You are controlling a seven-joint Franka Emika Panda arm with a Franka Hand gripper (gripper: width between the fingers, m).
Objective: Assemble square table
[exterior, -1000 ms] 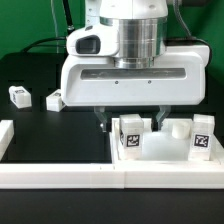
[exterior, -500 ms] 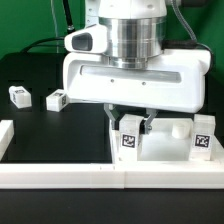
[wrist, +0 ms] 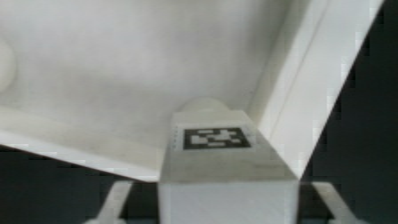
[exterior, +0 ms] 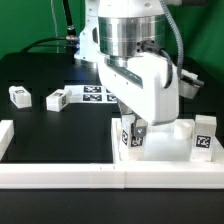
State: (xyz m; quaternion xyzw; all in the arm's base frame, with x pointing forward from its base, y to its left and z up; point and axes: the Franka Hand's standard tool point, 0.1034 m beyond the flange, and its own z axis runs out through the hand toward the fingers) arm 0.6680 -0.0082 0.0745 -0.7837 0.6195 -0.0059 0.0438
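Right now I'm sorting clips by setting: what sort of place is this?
Probably a robotics lab bench: a black table edged by white border bars, a marker board, and tagged white leg blocks near a robot arm.

Four short white plastic leg blocks show: one leg block [exterior: 13, 95] and a second [exterior: 57, 99] on the black worktop [exterior: 60, 130], a third [exterior: 129, 141] in the one gripper [exterior: 136, 127], and a fourth in a corner of the table top. There is one white square plastic tray-like table top [exterior: 165, 146], one flat white marker board [exterior: 95, 93] and two long white border bars [exterior: 110, 176].
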